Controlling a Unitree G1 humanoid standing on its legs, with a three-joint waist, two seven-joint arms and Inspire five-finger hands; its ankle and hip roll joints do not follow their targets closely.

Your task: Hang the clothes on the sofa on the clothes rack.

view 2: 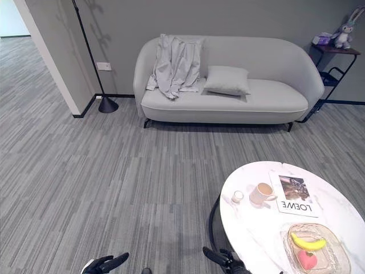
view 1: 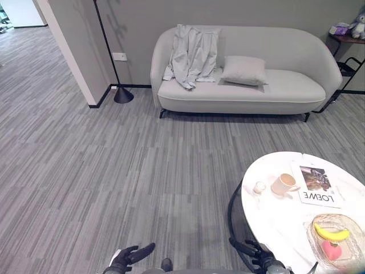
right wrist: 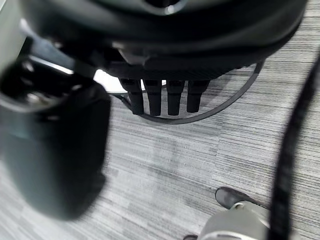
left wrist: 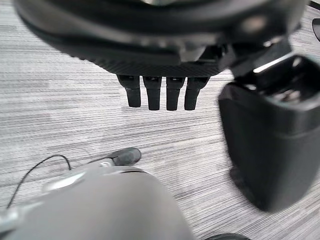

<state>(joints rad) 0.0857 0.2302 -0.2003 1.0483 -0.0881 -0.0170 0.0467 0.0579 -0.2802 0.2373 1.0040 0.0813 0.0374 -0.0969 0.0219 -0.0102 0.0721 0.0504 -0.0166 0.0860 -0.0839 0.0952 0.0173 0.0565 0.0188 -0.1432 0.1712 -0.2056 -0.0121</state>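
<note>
The clothes (view 1: 191, 54) were seen draped over the backrest at the left end of the sofa (view 1: 285, 85), hanging down onto the seat, with their long axis running from the backrest's top toward the seat. A pillow (view 1: 244, 70) lay just beside them on the seat. Both robot hands were held low, well apart from the sofa, with bare floor (view 1: 114, 171) between. The left robot hand (view 1: 130, 256) was seen with fingers straight and apart, nothing held; the right robot hand (view 1: 256, 252) was likewise spread and empty, near the edge of the desk (view 1: 268, 217). The clothes lay ahead and slightly left, so the left robot hand was judged the nearer. No clothes rack could be identified for certain.
</note>
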